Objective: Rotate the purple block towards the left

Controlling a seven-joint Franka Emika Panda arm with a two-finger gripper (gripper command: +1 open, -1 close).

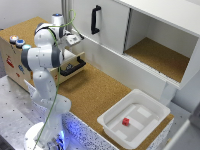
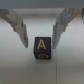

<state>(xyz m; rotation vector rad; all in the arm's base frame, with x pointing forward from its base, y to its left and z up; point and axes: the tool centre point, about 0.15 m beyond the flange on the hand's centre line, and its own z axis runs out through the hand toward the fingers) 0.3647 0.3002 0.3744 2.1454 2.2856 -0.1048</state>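
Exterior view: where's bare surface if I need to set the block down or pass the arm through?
Free: the cork counter between the drawer handle and the white bin, and the open cabinet shelf. Crowded: by the arm, where the gripper straddles the purple block; the bin holds a red block.

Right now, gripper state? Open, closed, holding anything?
Gripper: open, holding nothing; fingers straddle the purple block without gripping it.
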